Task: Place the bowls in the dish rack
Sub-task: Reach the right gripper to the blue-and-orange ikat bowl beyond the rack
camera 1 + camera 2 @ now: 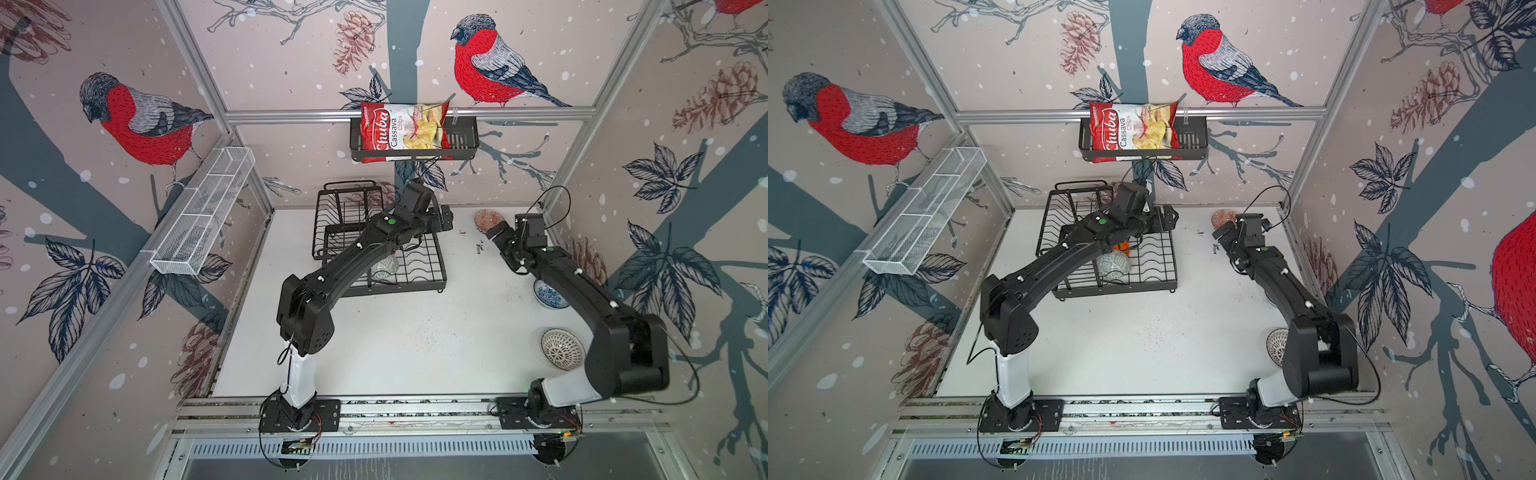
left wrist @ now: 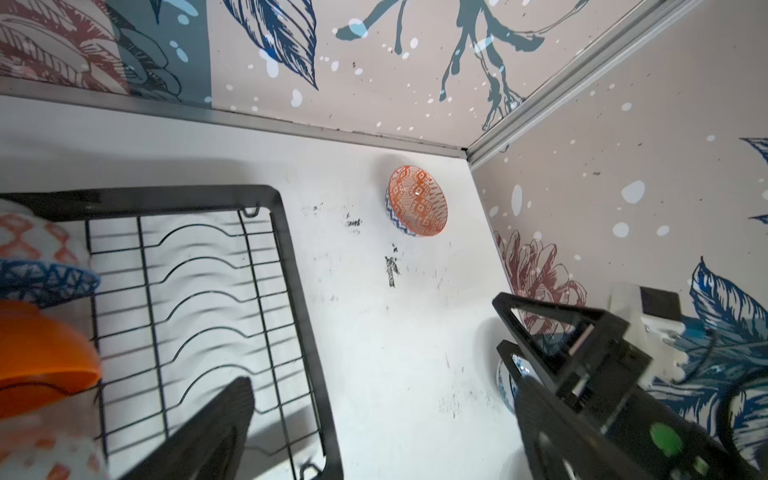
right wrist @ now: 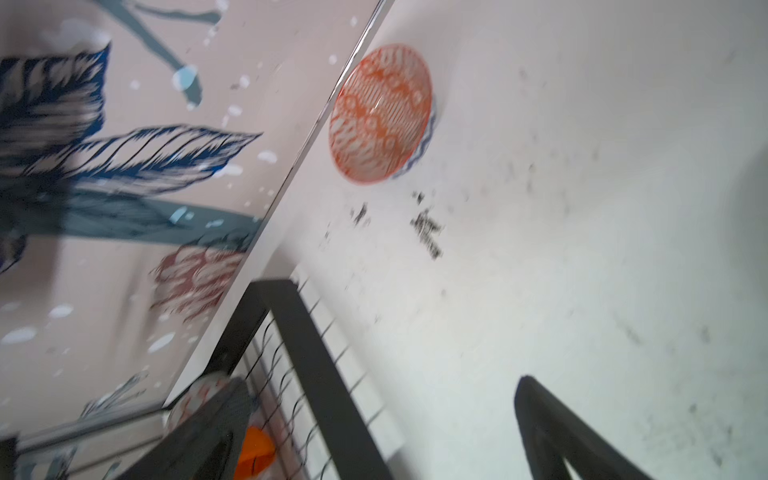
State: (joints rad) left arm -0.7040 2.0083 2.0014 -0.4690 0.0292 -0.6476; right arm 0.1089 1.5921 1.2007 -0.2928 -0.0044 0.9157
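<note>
Left hand point(image 1: 445, 218) wide open, empty, over rack point(image 2: 166, 201) far corner. Right hand point(image 1: 494, 232) wide open, empty, near orange-red bowl point(image 2: 417, 201) in worktop point(image 1: 415, 340) corner. Left arm point(image 1: 353, 253) hides part of racked grey-green bowl point(image 1: 1113, 266) and orange bowl point(image 1: 1122, 248). Flowered bowl point(image 1: 546, 297) half under right arm point(image 1: 582, 291).

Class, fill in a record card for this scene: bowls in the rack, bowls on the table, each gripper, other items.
In dish rack: grey-green bowl, plain orange bowl, dark-blue geometric bowl
On table: orange-red patterned bowl in the far right corner; blue-flowered bowl and lattice bowl beside the right arm
left gripper: open, empty, above the rack
right gripper: open, empty, fingers pointing toward the orange-red bowl, apart from it
Other: chips bag in black shelf basket; white mesh basket
</note>
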